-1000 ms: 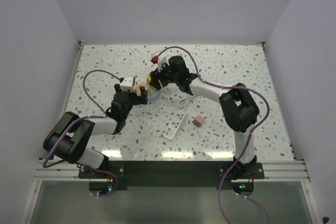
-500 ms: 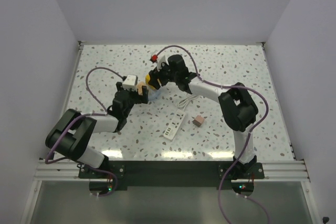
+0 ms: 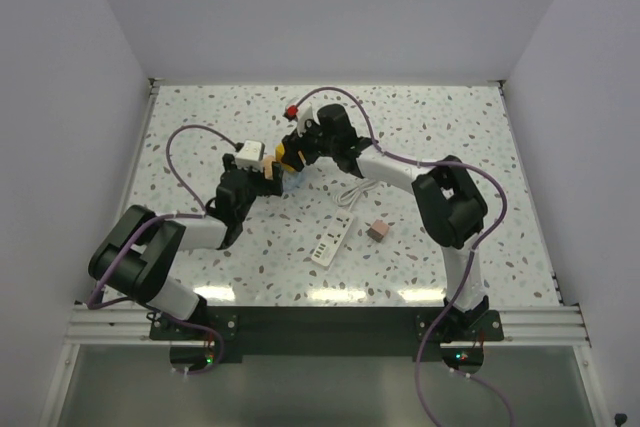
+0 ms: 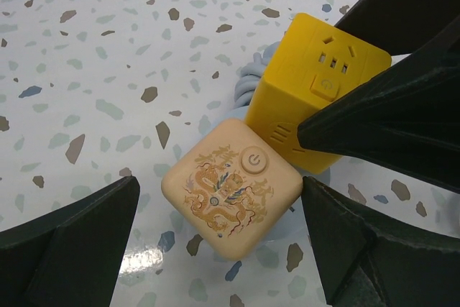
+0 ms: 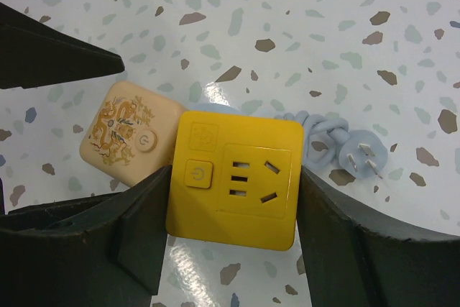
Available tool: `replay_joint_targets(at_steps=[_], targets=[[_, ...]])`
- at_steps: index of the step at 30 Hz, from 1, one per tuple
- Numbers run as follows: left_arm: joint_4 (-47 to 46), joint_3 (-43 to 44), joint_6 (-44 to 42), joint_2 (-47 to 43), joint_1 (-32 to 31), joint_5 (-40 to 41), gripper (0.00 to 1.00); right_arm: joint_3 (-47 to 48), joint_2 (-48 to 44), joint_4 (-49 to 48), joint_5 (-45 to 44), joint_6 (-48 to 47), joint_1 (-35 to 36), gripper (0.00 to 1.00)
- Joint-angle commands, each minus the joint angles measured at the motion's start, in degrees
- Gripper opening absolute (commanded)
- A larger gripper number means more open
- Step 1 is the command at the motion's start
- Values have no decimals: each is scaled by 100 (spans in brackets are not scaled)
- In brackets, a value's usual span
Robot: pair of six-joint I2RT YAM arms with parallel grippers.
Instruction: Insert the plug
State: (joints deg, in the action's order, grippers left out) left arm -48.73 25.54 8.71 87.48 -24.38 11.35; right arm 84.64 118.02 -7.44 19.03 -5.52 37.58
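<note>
On the speckled terrazzo bench (image 3: 480, 147), the small dusty-pink boxy plug (image 3: 377, 231) lies loose just beside a flat white power strip (image 3: 331, 244). Farther out, the left pincer (image 4: 221, 199) gapes, released, around a rounded matte peach cube (image 4: 230, 188). The right pincer (image 5: 233, 177) is clenched on the glossy yellow socket cube (image 5: 237, 177) touching it.

Top wide; wrist views close downward, sharing yellow cube (image 4: 316, 98).
</note>
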Motion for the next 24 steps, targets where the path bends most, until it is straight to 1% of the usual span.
replay_joint_targets(at_steps=[1, 13, 18, 24], targets=[[-181, 206, -150, 23, 56, 192, 100, 18, -156, 234, -74, 16, -5, 0], [-163, 241, -194, 32, 56, 174, 100, -281, -455, 366, -127, 42, 3, 0], [-163, 259, -256, 67, 56, 95, 100, -255, -341, 305, -136, -19, 3, 0], [-189, 285, -352, 120, 56, -186, 100, -115, -183, 287, -66, -98, 3, 0]])
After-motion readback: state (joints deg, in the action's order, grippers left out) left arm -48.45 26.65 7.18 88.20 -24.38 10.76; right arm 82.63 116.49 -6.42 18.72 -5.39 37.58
